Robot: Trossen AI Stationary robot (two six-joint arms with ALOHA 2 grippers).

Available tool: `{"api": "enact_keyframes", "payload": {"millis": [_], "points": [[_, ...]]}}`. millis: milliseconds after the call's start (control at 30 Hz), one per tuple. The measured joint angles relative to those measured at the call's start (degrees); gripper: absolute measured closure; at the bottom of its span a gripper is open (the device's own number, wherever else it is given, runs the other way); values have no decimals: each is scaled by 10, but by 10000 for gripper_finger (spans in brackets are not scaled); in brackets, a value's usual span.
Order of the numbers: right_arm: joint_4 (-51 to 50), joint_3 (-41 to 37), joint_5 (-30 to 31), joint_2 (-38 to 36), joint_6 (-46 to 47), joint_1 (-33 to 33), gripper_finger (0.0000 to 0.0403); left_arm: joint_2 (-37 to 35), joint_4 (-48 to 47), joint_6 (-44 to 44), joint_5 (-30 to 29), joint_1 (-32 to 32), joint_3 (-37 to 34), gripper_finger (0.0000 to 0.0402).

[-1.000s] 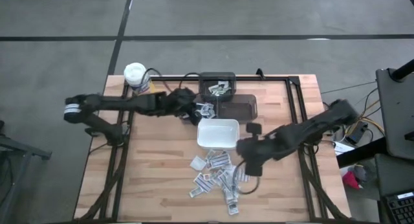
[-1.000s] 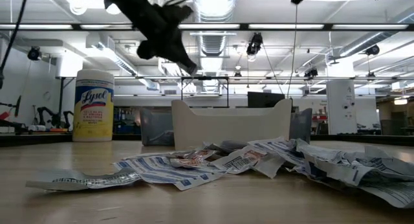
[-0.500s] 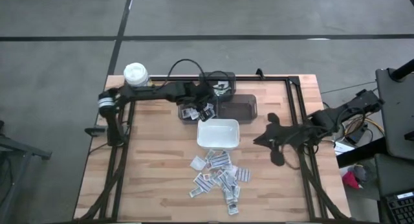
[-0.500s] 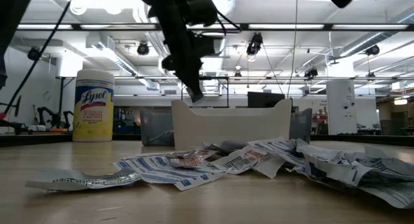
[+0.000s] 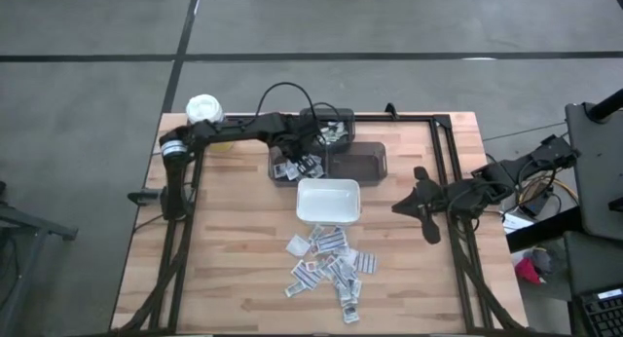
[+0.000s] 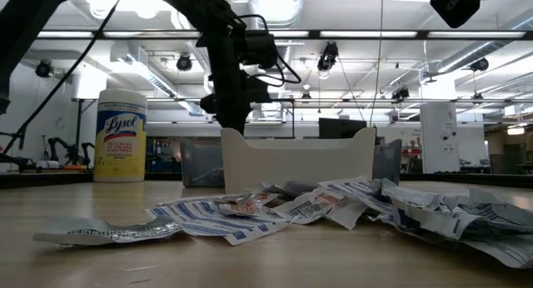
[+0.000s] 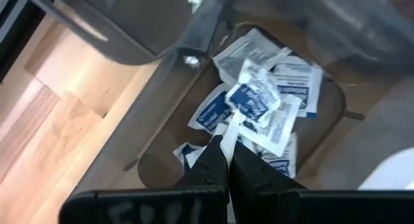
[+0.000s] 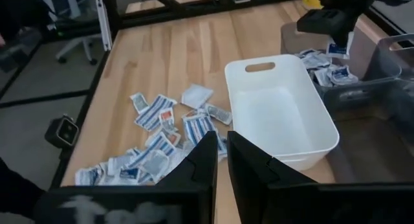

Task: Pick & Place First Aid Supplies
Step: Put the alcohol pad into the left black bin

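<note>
— Where is the left hand [image 7: 228, 160]?
— Upper centre, clamped on a packet [image 7: 257, 100] above the clear bin [image 5: 282, 171].

— And the right hand [image 5: 421, 212]?
— At right, fingers together, empty; loose packets [image 5: 329, 264] lie lower centre on the surface [image 5: 224, 269].

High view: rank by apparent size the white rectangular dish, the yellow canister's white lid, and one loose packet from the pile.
1. White rectangular dish.
2. White lid of the yellow canister.
3. A single flat packet, which looks slightly smaller than the lid; that gap is narrow.

Small flat white packets [image 5: 328, 262] with blue and red print lie scattered on the table in a loose, overlapping heap. More packets [image 7: 268, 104] lie piled inside a clear bin [image 7: 155, 120].
</note>
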Motion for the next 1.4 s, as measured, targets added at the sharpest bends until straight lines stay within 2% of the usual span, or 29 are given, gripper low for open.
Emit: {"api": "enact_keyframes", "payload": {"millis": [233,667,1100,1400], "points": [[1,-1,-3,-16,-51,0,369,0,0,-21,3,4,-8,402],[-31,-12,-5,-113,-79,0,369,0,0,-74,7,4,-8,401],[40,-137,4,-226,-59,0,369,0,0,-79,20,4,-9,401],[52,-196,19,-320,-23,0,369,0,0,-78,19,4,-9,401]]}}
